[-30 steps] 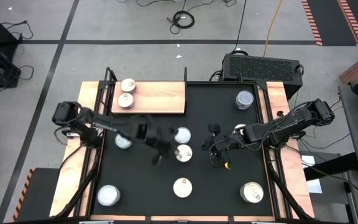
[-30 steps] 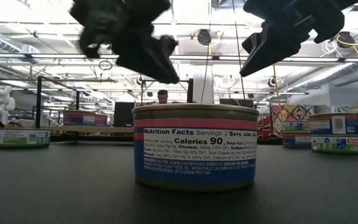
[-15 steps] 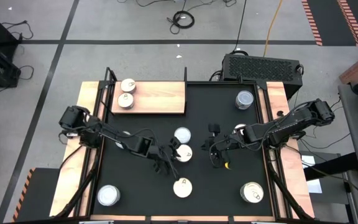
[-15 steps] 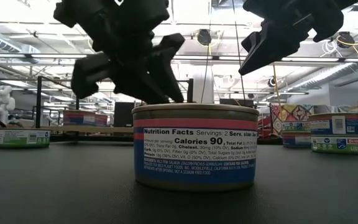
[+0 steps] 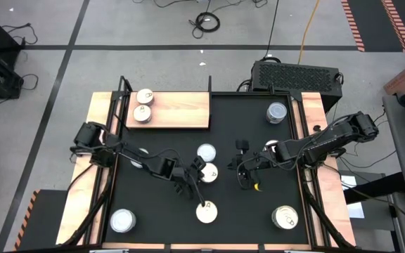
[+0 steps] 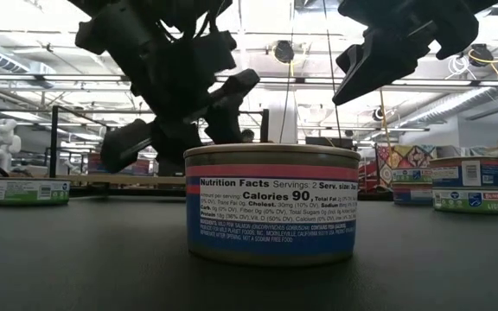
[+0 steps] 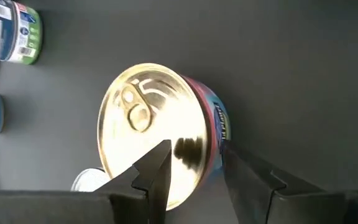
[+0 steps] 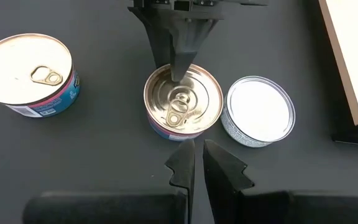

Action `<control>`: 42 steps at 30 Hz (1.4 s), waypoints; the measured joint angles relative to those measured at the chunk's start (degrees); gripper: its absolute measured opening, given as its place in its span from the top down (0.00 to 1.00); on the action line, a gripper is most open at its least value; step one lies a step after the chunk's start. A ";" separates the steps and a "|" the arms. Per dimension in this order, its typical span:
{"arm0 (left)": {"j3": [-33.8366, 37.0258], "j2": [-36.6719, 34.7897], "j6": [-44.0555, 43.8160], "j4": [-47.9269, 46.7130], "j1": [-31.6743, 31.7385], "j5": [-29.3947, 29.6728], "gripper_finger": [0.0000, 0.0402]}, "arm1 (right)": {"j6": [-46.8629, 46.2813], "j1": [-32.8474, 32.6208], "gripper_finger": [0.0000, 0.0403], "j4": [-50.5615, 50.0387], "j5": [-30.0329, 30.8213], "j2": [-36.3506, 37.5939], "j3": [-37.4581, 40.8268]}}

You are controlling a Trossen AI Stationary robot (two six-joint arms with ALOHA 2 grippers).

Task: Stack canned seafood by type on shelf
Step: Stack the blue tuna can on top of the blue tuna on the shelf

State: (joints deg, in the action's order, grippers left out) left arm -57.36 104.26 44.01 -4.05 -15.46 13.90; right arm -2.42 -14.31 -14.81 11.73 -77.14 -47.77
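The left end effector (image 5: pixel 197 197), fingers apart, is being lowered over a can (image 5: pixel 206 211) at the centre of the counter (image 5: pixel 259 218); misalignment risks tipping it. The right end effector (image 5: pixel 247 177), fingers together, is being held mid-frame.

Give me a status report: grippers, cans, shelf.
Left gripper open over middle pull-tab can. Right gripper shut, idle mid-mat. Two cans on shelf. Nothing blocking.

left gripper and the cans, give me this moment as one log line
left gripper: open, above middle pull-tab can | right gripper: shut, mid-mat, idle | shelf: two cans | phase: pre-grasp
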 joint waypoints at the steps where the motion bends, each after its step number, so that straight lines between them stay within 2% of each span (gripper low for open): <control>1: -0.02 0.17 0.02 0.25 0.00 0.02 0.64 | 0.00 0.00 0.93 -0.02 0.00 0.00 0.00; 6: 0.00 0.23 0.23 -0.07 0.00 0.70 0.69 | 0.05 0.00 0.93 0.00 0.04 0.00 0.00; 14: -0.02 0.19 0.28 0.30 0.00 2.02 0.95 | 0.09 0.00 0.93 0.00 0.22 0.00 0.00; 16: -0.07 0.19 0.23 0.53 -0.01 2.02 0.98 | 0.09 0.00 0.93 0.00 0.22 0.00 0.00; 24: -0.01 -1.47 0.07 1.57 -0.86 2.76 0.99 | 0.09 0.01 0.93 -0.02 0.20 0.00 0.00; 31: -2.67 -4.68 -0.27 -1.15 -2.71 5.30 1.00 | 0.09 0.00 0.93 0.02 0.17 0.00 0.00; 34: -2.78 -7.10 -3.52 -2.34 -2.51 6.16 1.00 | 0.09 0.00 0.93 0.02 0.17 0.00 0.00; 38: -2.82 -10.84 -9.53 -9.44 -0.84 8.63 1.00 | 0.09 0.00 0.93 -0.02 0.16 0.00 0.00; 42: -2.82 -14.99 -15.35 -18.18 1.01 13.46 1.00 | 0.09 0.00 0.93 0.00 0.15 0.00 0.00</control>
State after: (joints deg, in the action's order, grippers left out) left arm -60.18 89.27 28.66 -22.23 -14.45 27.36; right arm -2.33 -14.31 -14.81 11.88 -77.14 -47.77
